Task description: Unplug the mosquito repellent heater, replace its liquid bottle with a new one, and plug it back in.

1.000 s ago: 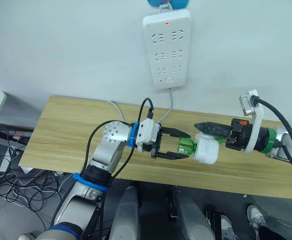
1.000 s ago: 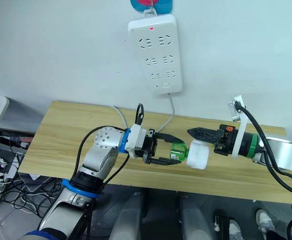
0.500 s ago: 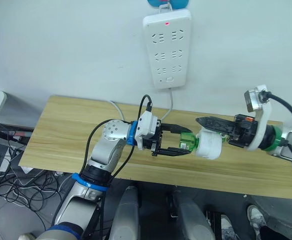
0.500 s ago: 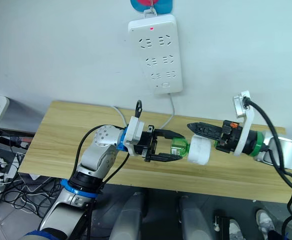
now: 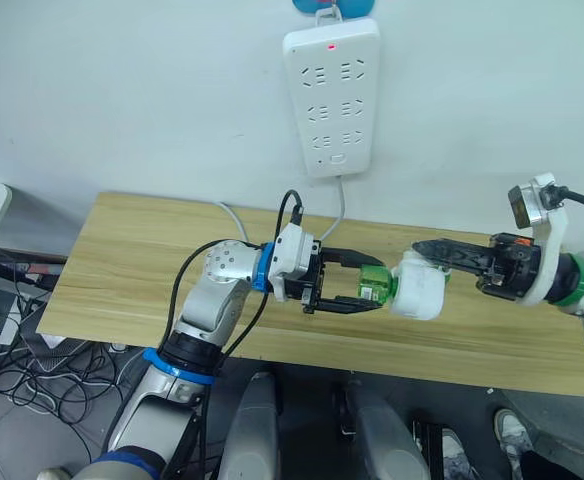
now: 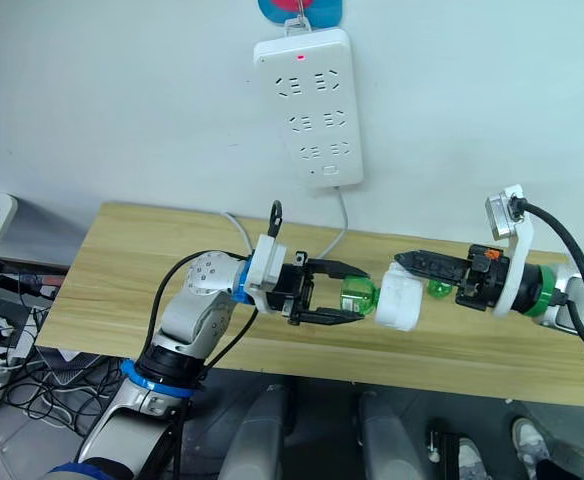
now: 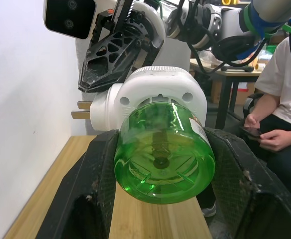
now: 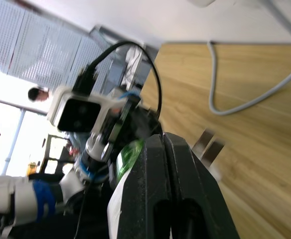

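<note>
So the left gripper [image 5: 364,287] is clamping its 2 fingers on the green liquid bottle [image 7: 164,151], which is sitting in the socket of the white mosquito repellent heater [image 5: 419,290]. Both are hanging well above the wooden table [image 5: 132,258], below the power strip [image 5: 334,92] on the wall. The right gripper [image 5: 424,248] is pinching its fingers together, touching the heater's far side. Another green bottle [image 6: 438,288] is peeking out behind the heater.
</note>
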You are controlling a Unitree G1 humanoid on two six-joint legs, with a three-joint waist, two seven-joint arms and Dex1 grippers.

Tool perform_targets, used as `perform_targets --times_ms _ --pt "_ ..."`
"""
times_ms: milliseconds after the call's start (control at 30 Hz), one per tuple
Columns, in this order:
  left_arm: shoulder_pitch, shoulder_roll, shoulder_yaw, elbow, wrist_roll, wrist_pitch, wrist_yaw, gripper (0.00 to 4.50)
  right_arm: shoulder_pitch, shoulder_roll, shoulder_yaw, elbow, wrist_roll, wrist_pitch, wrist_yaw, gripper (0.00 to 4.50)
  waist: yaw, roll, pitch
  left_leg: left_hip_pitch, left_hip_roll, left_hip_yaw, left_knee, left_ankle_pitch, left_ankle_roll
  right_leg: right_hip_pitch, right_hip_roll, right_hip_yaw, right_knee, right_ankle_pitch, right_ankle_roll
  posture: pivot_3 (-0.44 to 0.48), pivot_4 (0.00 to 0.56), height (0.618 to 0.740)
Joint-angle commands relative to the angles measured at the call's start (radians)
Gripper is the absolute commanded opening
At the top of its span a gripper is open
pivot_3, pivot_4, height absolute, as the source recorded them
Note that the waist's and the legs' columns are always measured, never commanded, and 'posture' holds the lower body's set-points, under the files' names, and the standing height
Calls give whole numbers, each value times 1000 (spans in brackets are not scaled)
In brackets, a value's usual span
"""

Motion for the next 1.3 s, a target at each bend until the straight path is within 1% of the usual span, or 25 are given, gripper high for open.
perform_targets --times_ms 33,167,367,467,567,667,767,833,867,900,933,1033,1067,1167,1300 --pt "-11 -11 13 -53 -36 -1 2 2316 22 7 2 -43 17 -10 -25 59 0 0 0 0 0 0 0 0 0 0 0 0 0 0 0 22 366 740" --pt "-23 -19 19 -45 -34 3 14 2316 62 0 15 -103 17 -14 -9 59 0 0 0 0 0 0 0 0 0 0 0 0 0 0 0 23 368 740" --pt "-30 -32 24 -42 -35 10 22 2316 120 -17 44 -176 17 -59 -25 59 0 0 0 0 0 0 0 0 0 0 0 0 0 0 0 23 372 740" --pt "-27 -31 24 -41 -33 9 19 2316 119 -28 38 -174 17 -72 -24 59 0 0 0 0 0 0 0 0 0 0 0 0 0 0 0 23 376 740" --pt "-14 -24 23 -41 -29 1 12 2316 80 -58 1 -106 17 -48 13 59 0 0 0 0 0 0 0 0 0 0 0 0 0 0 0 23 376 740" --pt "-5 -20 22 -35 -17 -32 2 2316 47 -83 -54 8 17 29 101 572 0 0 0 0 0 0 0 0 0 0 0 0 0 0 0 23 376 740" --pt "-2 -22 23 -21 -10 -72 -1 2316 51 -150 -97 112 17 148 240 1571 4 0 0 0 0 0 0 0 0 0 0 0 0 0 0 10 373 740" --pt "-4 -28 25 -13 -10 -102 -1 2316 84 -189 -118 148 17 196 296 2343 4 0 0 0 0 0 0 0 0 0 0 0 0 0 0 10 373 740" --pt "-5 -33 27 -8 -10 -116 0 2316 100 -197 -126 172 17 213 315 2609 4 0 0 0 0 0 0 0 0 0 0 0 0 0 0 8 373 740" --pt "-7 -38 30 -3 -10 -133 1 2316 127 -199 -138 190 17 225 329 3034 4 0 0 0 0 0 0 0 0 0 0 -1 0 0 0 8 373 740" --pt "-10 -43 33 3 -9 -150 2 2316 161 -200 -152 199 17 235 346 3319 5 0 0 0 0 0 0 0 0 0 0 -1 0 0 0 8 373 740" --pt "-21 -57 40 19 -8 -192 2 2316 267 -175 -183 170 17 232 388 4376 4 0 0 0 0 1 0 0 1 0 0 0 0 0 0 9 374 740" --pt "-24 -59 40 25 -7 -200 0 2316 287 -168 -186 157 17 225 396 4449 4 0 0 0 0 1 0 -1 1 0 0 0 0 0 0 10 377 740" --pt "-35 -64 42 38 -9 -206 0 2316 346 -85 -187 74 17 154 352 4449 0 0 0 0 0 1 1 -1 1 0 0 0 0 0 0 12 378 740" --pt "-42 -64 39 38 -16 -204 -8 2316 342 0 -180 19 17 93 313 4449 -2 0 0 0 0 1 1 -1 1 0 0 0 0 0 0 12 378 740"
